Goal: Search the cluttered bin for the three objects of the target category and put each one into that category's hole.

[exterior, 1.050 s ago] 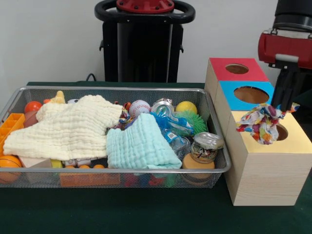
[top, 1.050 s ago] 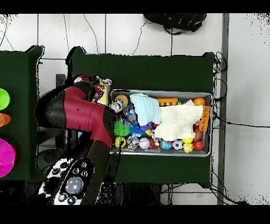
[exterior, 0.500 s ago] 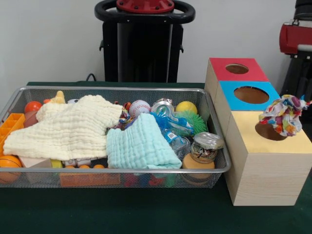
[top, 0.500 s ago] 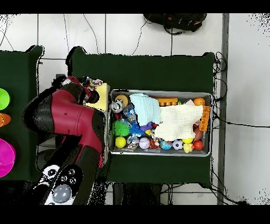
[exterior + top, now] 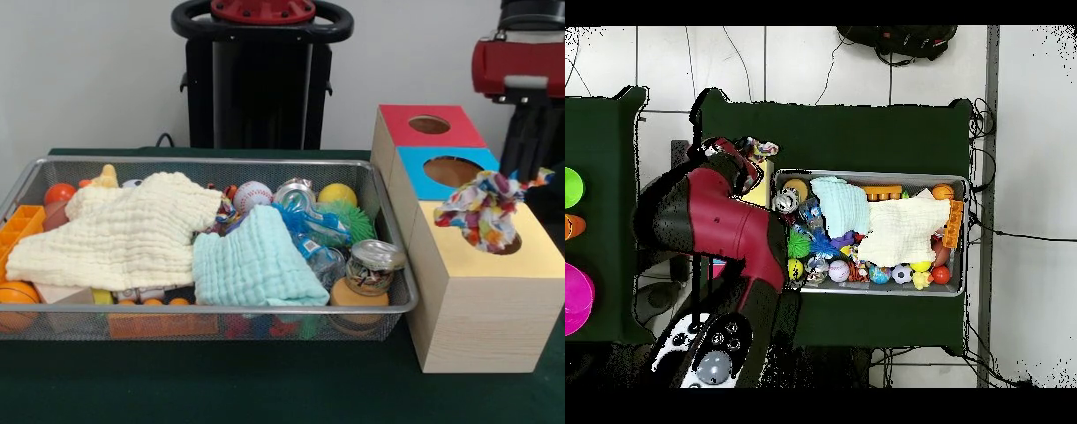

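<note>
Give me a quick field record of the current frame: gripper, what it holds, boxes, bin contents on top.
gripper: the gripper is above the yellow-topped box, shut on the cloth
held item: multicoloured cloth, hanging over the yellow box's hole, not yet inside
boxes: red-topped box farthest, blue-topped box in the middle, yellow nearest; red and blue holes unobstructed
bin: wire mesh bin, cluttered
top of clutter: cream cloth, mint cloth, baseball, yellow ball, jar
</note>
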You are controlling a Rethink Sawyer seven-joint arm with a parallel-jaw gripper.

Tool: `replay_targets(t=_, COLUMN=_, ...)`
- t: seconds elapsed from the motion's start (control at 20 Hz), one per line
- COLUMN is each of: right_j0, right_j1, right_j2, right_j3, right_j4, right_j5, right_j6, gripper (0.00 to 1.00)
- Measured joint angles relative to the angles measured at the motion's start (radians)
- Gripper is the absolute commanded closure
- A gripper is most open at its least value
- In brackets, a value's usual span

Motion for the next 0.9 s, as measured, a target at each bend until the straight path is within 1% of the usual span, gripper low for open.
replay_targets(t=0.15, right_j0=-0.025, right_j1=-0.006, right_j2=0.017, right_j3=0.029, right_j4=-0.001, right_j5=-0.055, right_j6=0.000, gripper=1.00)
replay_targets(t=0.35, right_j0=-0.032, right_j1=-0.007, right_j2=0.023, right_j3=0.057, right_j4=-0.002, right_j5=-0.091, right_j6=0.000, gripper=1.00)
replay_targets(t=0.5, right_j0=-0.025, right_j1=-0.007, right_j2=0.023, right_j3=0.070, right_j4=-0.002, right_j5=-0.095, right_j6=0.000, gripper=1.00)
replay_targets(t=0.7, right_j0=0.018, right_j1=0.001, right_j2=0.009, right_j3=0.078, right_j4=0.006, right_j5=-0.095, right_j6=0.000, gripper=1.00)
replay_targets(t=0.8, right_j0=0.060, right_j1=0.011, right_j2=-0.009, right_j3=0.078, right_j4=0.014, right_j5=-0.095, right_j6=0.000, gripper=1.00)
replay_targets(t=0.9, right_j0=0.081, right_j1=0.013, right_j2=-0.017, right_j3=0.078, right_j4=0.018, right_j5=-0.095, right_j6=0.000, gripper=1.00)
